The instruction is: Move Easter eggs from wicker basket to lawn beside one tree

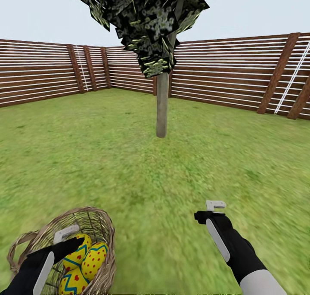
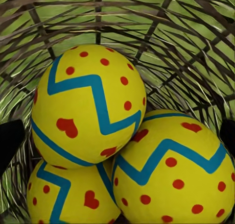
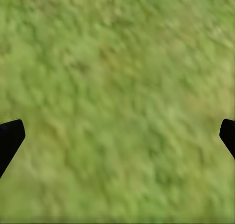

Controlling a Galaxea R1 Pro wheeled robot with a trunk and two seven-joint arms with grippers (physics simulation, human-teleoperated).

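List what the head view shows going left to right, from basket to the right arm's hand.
Wicker basket holding the Easter eggs, with the left hand reaching in → tree trunk farther back on the lawn → right hand, open over grass.

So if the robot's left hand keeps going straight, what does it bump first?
Probably the top yellow egg with red spots and blue zigzags, lying in the brown wicker basket right ahead of its open fingers.

A brown slatted wooden fence (image 1: 232, 77) runs across the upper part of the head view, meeting in a corner at upper left, with sturdier upright posts (image 1: 277, 73) and thin white diagonal braces (image 1: 292, 77). Above it lies pale, even grey-blue sky (image 1: 38, 10). Flat daylight, no strong shadows.
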